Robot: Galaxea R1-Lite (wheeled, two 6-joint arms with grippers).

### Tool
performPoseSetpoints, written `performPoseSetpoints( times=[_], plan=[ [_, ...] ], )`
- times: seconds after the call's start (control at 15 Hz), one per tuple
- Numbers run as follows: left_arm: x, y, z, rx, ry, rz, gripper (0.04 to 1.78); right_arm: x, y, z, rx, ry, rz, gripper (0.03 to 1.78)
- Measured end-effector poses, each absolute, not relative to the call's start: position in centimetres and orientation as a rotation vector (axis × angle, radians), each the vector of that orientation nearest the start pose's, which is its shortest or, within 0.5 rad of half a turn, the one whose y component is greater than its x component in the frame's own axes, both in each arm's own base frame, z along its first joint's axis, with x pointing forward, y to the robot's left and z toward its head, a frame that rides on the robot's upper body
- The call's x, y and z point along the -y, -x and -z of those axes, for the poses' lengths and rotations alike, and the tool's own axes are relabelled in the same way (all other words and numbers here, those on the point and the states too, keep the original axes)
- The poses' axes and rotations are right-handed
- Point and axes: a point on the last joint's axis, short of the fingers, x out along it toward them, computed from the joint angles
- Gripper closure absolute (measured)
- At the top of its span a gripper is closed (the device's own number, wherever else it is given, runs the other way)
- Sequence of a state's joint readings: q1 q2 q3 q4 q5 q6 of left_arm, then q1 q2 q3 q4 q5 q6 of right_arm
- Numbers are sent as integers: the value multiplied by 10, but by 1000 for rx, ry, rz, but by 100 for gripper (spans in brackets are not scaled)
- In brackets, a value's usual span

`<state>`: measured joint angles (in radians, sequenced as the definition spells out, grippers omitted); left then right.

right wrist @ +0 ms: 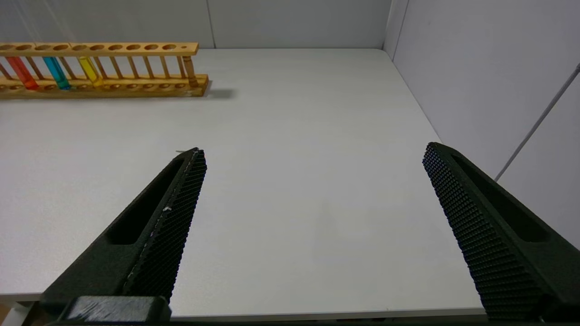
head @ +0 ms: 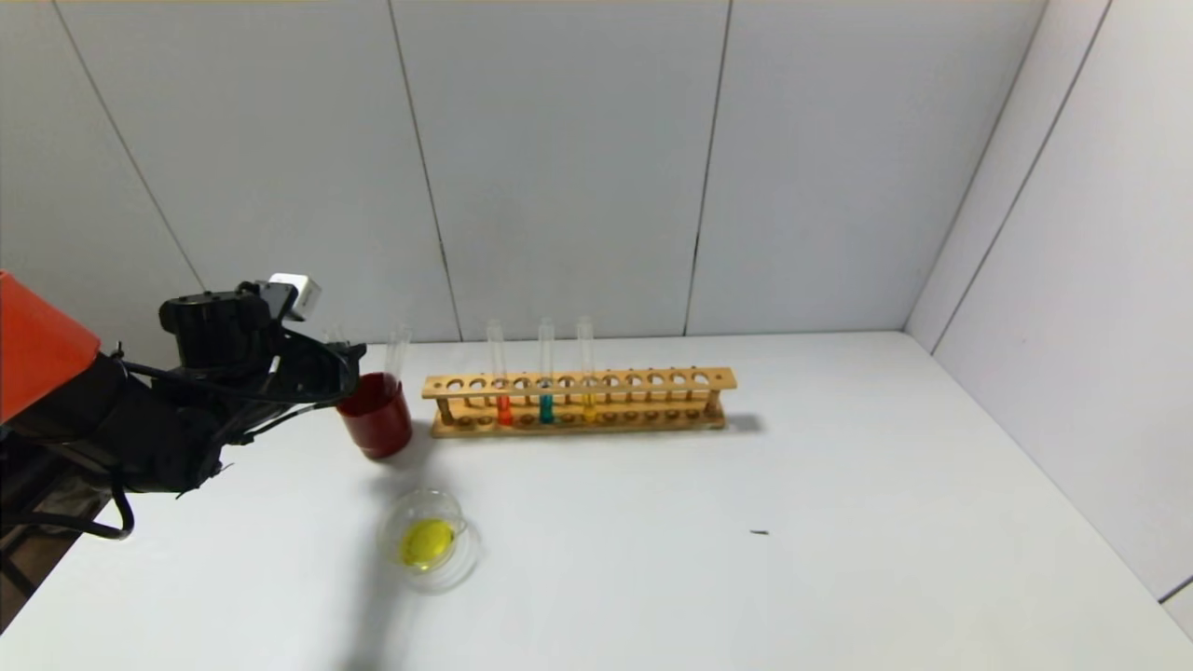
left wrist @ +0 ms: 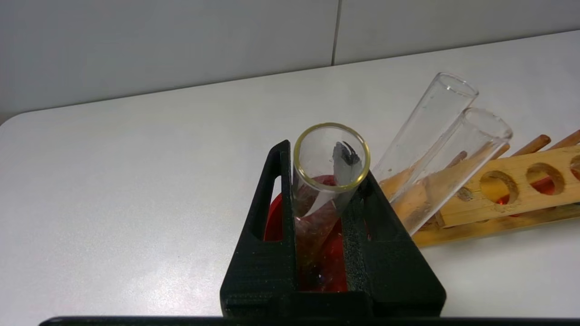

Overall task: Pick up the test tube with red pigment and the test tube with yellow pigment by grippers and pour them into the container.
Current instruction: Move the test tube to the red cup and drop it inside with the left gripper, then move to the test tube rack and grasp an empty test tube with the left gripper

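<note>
Over the dark red cup (head: 377, 415) at far left, the left gripper (left wrist: 324, 190) is clamped on an empty glass tube (left wrist: 327, 181). Thin, slick and brittle, the red tube (head: 501, 387) in the rack (head: 578, 401) wants a gentle mid-length grip. Out to the right, the right gripper (right wrist: 312, 154) hangs wide open.

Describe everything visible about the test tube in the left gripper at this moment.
The held test tube is a slim clear glass tube, open mouth up with a faintly yellow rim, and looks empty. The left gripper is shut on its upper part, holding it roughly upright, slightly tilted, with its lower part inside the dark red cup at the table's left, beside the wooden rack. Whether its lower end touches the cup cannot be told.
</note>
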<state>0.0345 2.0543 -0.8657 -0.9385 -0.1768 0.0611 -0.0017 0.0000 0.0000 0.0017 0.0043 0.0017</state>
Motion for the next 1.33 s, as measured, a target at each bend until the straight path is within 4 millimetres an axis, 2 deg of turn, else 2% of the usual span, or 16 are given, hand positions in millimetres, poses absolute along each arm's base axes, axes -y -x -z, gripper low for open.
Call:
performPoseSetpoints(
  times=[0.2,0.33,0.4,0.67,0.87,1.0,1.13,1.33],
  plan=[
    [-9,-375,-101,-259,-33,147,142,0,23,-75,-2,-2,-3,6],
    [-9,-375,-101,-258,-34,145,126,0,23,-75,-2,-2,-3,6],
    [-9,-375,-103,-254,-35,144,114,0,23,-75,-2,-2,-3,6],
    [-9,-370,-117,-218,-41,144,46,0,23,-75,-2,-2,-3,6],
    [-9,-362,-135,-178,-62,146,16,0,23,-75,-2,-1,-2,6],
    [-5,-352,-148,-151,-111,158,8,0,23,-75,-2,-1,-2,6],
    [1,-340,-160,-163,-169,180,7,0,23,-75,-2,-2,-3,6],
    [12,-316,-176,-237,-156,265,7,0,23,-75,-2,-2,-2,6]
  ],
)
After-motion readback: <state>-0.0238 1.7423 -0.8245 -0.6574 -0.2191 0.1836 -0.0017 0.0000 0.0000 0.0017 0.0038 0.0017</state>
